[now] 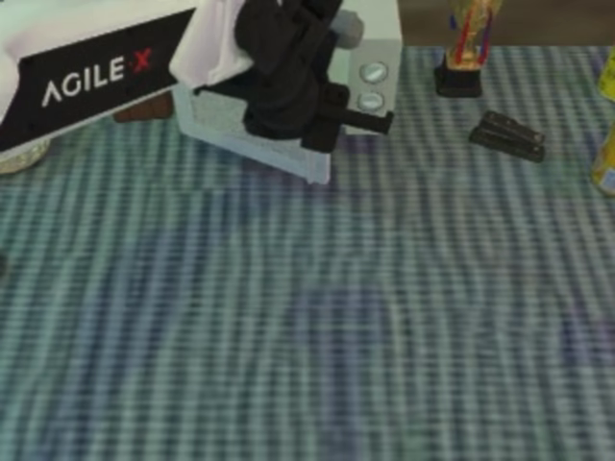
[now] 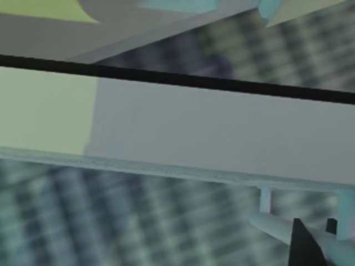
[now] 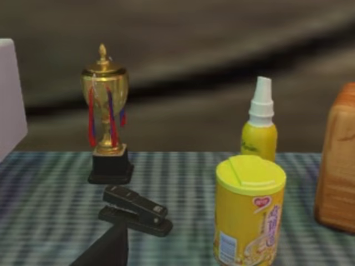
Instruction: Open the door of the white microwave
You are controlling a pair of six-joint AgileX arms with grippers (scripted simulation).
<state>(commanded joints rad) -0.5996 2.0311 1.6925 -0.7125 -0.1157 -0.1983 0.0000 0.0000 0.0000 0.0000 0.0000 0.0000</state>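
The white microwave (image 1: 380, 38) stands at the back centre of the table, its two round knobs (image 1: 372, 84) facing forward. Its door (image 1: 231, 139) is swung out at an angle, the free edge forward of the knob panel. My left gripper (image 1: 327, 130) reaches down in front of it. In the left wrist view the door (image 2: 222, 133) crosses the frame, with a dark gap and pale interior behind it. My left gripper (image 2: 319, 235) is shut on the door's pale bar handle (image 2: 272, 224). My right gripper (image 3: 108, 246) is out of the top view and shows only as a dark piece.
A gold trophy (image 1: 461, 48) and a black stapler (image 1: 507, 136) sit right of the microwave. A yellow can (image 3: 249, 210), a yellow bottle (image 3: 259, 133) and a brown loaf (image 3: 338, 160) stand at the far right. A brown object (image 1: 144, 108) lies left of the microwave.
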